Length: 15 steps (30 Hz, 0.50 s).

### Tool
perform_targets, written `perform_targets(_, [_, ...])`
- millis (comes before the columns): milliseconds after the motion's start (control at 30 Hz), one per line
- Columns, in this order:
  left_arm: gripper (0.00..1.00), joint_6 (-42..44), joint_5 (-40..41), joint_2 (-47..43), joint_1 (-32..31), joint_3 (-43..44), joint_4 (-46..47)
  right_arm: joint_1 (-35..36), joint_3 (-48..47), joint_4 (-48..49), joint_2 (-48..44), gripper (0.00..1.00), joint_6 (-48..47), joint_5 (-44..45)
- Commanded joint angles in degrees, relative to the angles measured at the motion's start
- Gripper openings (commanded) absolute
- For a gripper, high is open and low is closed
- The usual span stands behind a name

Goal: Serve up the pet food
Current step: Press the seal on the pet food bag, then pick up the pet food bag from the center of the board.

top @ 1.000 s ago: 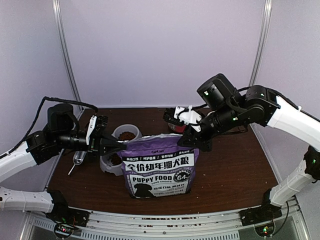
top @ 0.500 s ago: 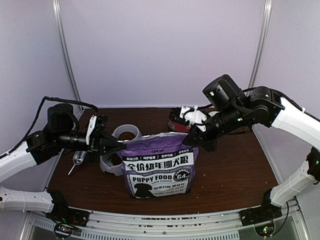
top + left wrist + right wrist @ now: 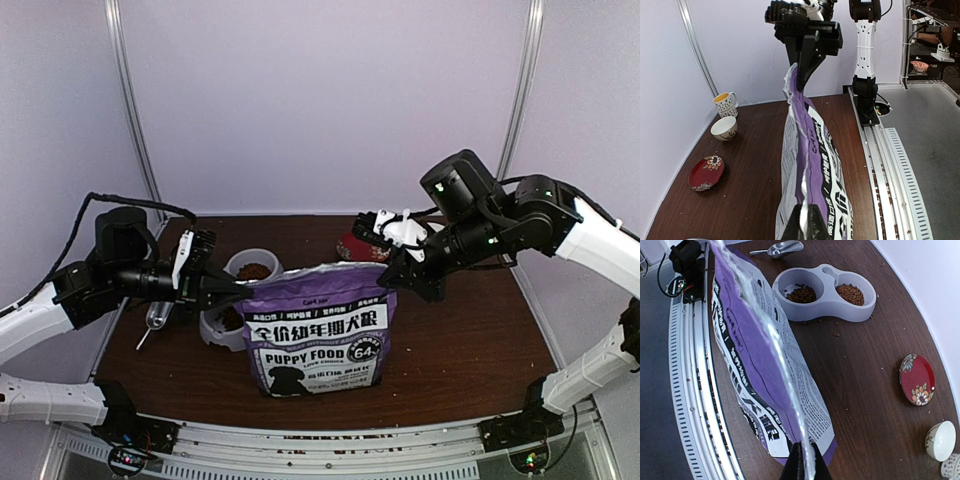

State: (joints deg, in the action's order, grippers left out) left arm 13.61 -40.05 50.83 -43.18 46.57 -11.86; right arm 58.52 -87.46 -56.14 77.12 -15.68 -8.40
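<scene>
The purple pet food bag (image 3: 318,330) stands upright mid-table, its top seal stretched between both grippers. My left gripper (image 3: 804,210) is shut on the seal's left end (image 3: 235,291). At the right end, my right gripper (image 3: 805,449) pinches the seal strip between its narrow fingertips (image 3: 400,280). Brown pet food (image 3: 850,294) lies in both wells of the grey double bowl (image 3: 826,310), behind and left of the bag; the kibble (image 3: 255,271) also shows from above. The bag (image 3: 812,150) hides its own contents.
A metal scoop (image 3: 157,318) lies left of the bowl. A red patterned plate (image 3: 917,379) sits behind the bag on the right, with a white cup (image 3: 724,128) and a mug (image 3: 726,101) farther back. Loose crumbs dot the table. The metal rail (image 3: 890,165) runs along the near edge.
My right arm has drifted to the right at the bag's top right corner. The left arm and the bag have stayed put.
</scene>
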Motion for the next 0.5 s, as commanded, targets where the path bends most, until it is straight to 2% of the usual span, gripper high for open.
perform_targets(0, [0.00, 0.17, -2.75, -0.25, 0.02, 0.02, 4.38, -0.82, 0.83, -0.32, -1.68, 0.00, 1.00, 0.83])
perform_targets(233, [0.00, 0.10, -2.91, -0.24, 0.02, 0.04, 4.39, -0.91, 0.68, -0.32, -1.91, 0.00, 1.26, 0.23])
perform_targets(267, [0.00, 0.10, -2.92, -0.22, 0.02, 0.07, 4.39, -0.90, 0.38, -0.35, -1.75, 0.03, 1.22, 0.43])
perform_targets(333, [0.00, 0.06, -3.06, -0.18, 0.02, 0.10, 4.39, -0.95, -0.33, -0.22, -1.12, 0.30, 1.31, 0.83])
perform_targets(367, [0.00, 0.04, -3.16, -0.19, 0.02, 0.17, 4.39, -0.89, -0.79, -0.11, -0.66, 0.40, 1.35, 0.73])
perform_targets(467, [0.00, -0.08, -3.15, -0.09, -0.03, 0.27, 4.30, -0.57, -3.07, -0.53, 1.65, 0.55, 1.51, -0.17])
